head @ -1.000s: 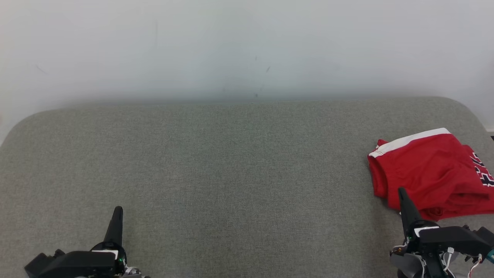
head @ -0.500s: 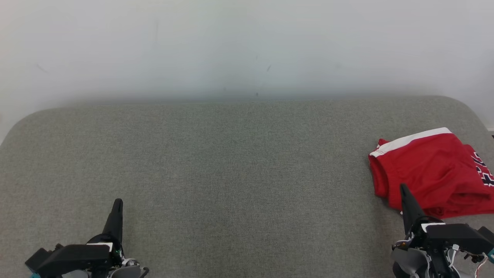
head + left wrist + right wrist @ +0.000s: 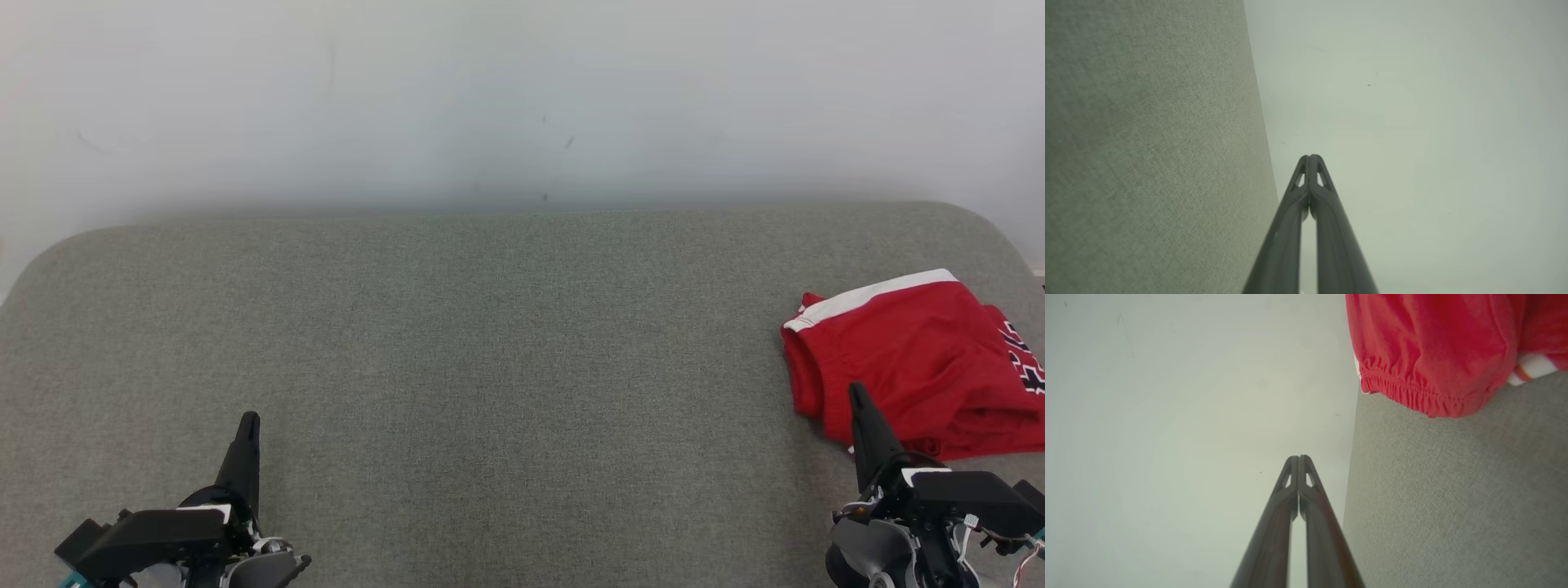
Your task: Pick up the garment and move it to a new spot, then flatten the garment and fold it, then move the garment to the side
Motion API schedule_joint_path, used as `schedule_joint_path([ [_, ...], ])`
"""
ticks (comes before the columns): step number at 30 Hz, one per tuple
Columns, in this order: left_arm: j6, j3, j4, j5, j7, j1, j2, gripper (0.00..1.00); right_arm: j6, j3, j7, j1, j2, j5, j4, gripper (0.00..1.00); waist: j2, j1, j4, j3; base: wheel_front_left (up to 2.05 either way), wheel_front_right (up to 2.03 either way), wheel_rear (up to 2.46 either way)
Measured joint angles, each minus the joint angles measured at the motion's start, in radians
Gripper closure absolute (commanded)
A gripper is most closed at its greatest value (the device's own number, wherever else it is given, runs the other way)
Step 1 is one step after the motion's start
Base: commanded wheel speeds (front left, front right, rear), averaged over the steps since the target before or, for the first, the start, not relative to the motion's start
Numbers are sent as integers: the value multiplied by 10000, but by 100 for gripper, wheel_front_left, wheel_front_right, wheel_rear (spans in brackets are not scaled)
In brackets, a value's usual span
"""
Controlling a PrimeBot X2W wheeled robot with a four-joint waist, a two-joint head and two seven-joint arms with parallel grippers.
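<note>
The garment (image 3: 914,363) is a red piece with a white band and dark lettering, lying folded at the right edge of the grey padded surface (image 3: 506,351). In the right wrist view the garment (image 3: 1437,347) shows its gathered red hem at the top right. My right gripper (image 3: 857,392) is shut and empty at the lower right, its tip in front of the garment's near edge. Its fingertips (image 3: 1299,458) are pressed together. My left gripper (image 3: 250,420) is shut and empty at the lower left, with its tips (image 3: 1310,157) closed against each other.
A pale wall (image 3: 522,98) rises behind the grey surface. The surface has rounded far corners, and the garment runs past the head view's right edge.
Both grippers rose slightly in the view. The garment has stayed where it lies.
</note>
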Motion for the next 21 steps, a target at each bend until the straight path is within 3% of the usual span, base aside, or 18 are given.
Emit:
schedule_joint_path([
  [21,0,10,0,0,0,0,0,100,0,-2,0,0,0,4,0,100,0,0,0,0,0,0,0],
])
